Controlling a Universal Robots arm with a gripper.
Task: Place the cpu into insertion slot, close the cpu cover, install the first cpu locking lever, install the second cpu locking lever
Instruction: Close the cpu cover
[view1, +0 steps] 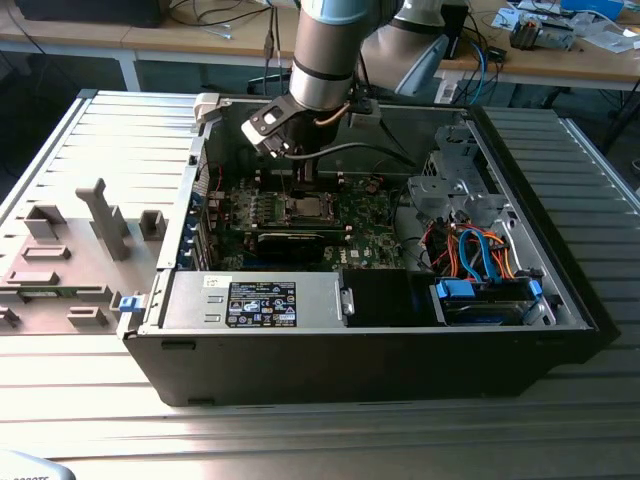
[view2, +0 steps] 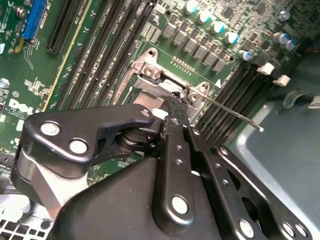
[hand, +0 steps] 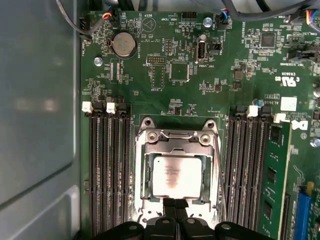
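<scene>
Gripper (hand: 175, 201) low over motherboard (hand: 200, 90), 2 fingers pressed together, gripping nothing, tips at edge of cpu cover (hand: 175, 144). Cover lies flat over insertion slot (hand: 146, 175). cpu (hand: 176, 176) seated inside, visible through window. 1 locking lever (view2: 231, 114) sticks out free across memory slots (view2: 235, 87).

This looks like a robotics lab or electronics workshop: an opened computer case (view1: 380, 340) lies on a ribbed metal table (view1: 300, 430) under a robot arm (view1: 325, 50), with wooden workbenches (view1: 590, 68) behind carrying cables (view1: 482, 50) and what seem to be loose electronic parts (view1: 540, 32).
</scene>
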